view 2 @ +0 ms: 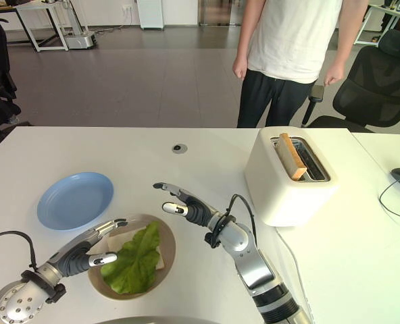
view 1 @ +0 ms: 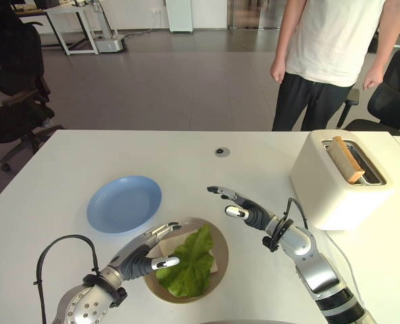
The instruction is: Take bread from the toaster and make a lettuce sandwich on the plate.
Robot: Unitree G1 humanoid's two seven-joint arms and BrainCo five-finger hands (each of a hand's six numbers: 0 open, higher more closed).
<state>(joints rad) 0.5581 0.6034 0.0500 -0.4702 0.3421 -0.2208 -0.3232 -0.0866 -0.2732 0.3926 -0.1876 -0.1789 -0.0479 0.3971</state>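
Note:
A white toaster (view 1: 335,185) stands at the table's right, with one slice of bread (view 1: 345,160) sticking up from its left slot. In front of me a brown plate (view 1: 221,251) holds a bread slice (view 1: 161,251) with a green lettuce leaf (view 1: 188,263) on top. My left hand (view 1: 140,255) hovers at the plate's left rim, fingers extended and open, holding nothing. My right hand (view 1: 244,208) floats open just above and right of the plate, fingers pointing left, well short of the toaster.
An empty blue plate (view 1: 123,202) lies left of centre. A small round grommet (view 1: 221,152) sits in the tabletop further back. A person stands behind the table's far edge. A black cable (view 1: 58,246) loops near my left wrist.

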